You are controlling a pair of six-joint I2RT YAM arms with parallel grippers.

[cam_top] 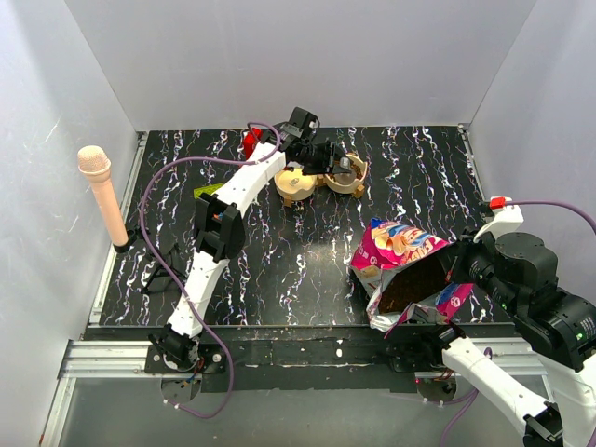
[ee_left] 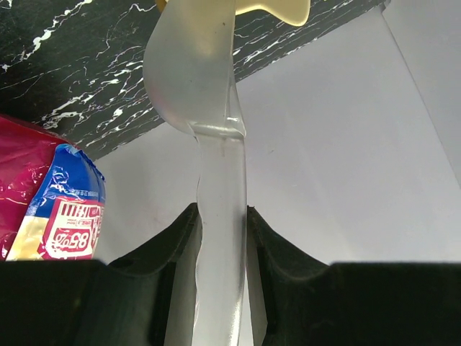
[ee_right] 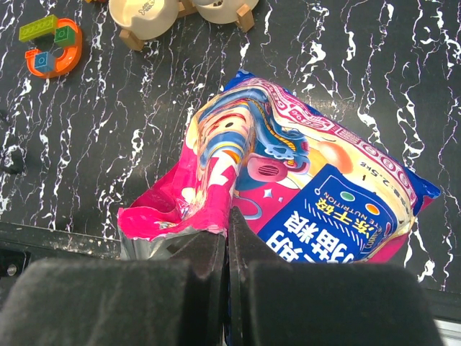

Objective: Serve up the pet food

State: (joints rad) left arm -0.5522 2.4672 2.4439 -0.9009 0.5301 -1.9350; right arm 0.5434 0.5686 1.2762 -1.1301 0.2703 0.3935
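White panels (cam_top: 298, 56) are seen closing off the workspace on 3 sides, and a black table (cam_top: 307, 261) veined with white streaks is laid between them, edged by an aluminium rail (cam_top: 102, 358) at its near and left sides. The left arm (cam_top: 223, 214) is stretched across the table toward the far middle, while the right arm (cam_top: 531, 289) is folded at the near right. A glossy magenta-and-blue bag (cam_top: 402, 250) is lying on the right side of the table with its mouth toward the near edge. The pet food (cam_top: 414, 287) is seen there as a dark brown mass, though single pellets cannot be made out. One torn edge of the bag is pinched between the pressed-together fingers of the right gripper (ee_right: 227, 216). A pink microphone-shaped object (cam_top: 102, 196) is standing at the left wall. 2 tan bowls (cam_top: 298, 182) are set at the far middle, and a clear scoop (ee_left: 194, 72) is clamped by its handle in the left gripper (ee_left: 222, 220) above them. Toy blocks (ee_right: 50, 47) are lying near the bowls.
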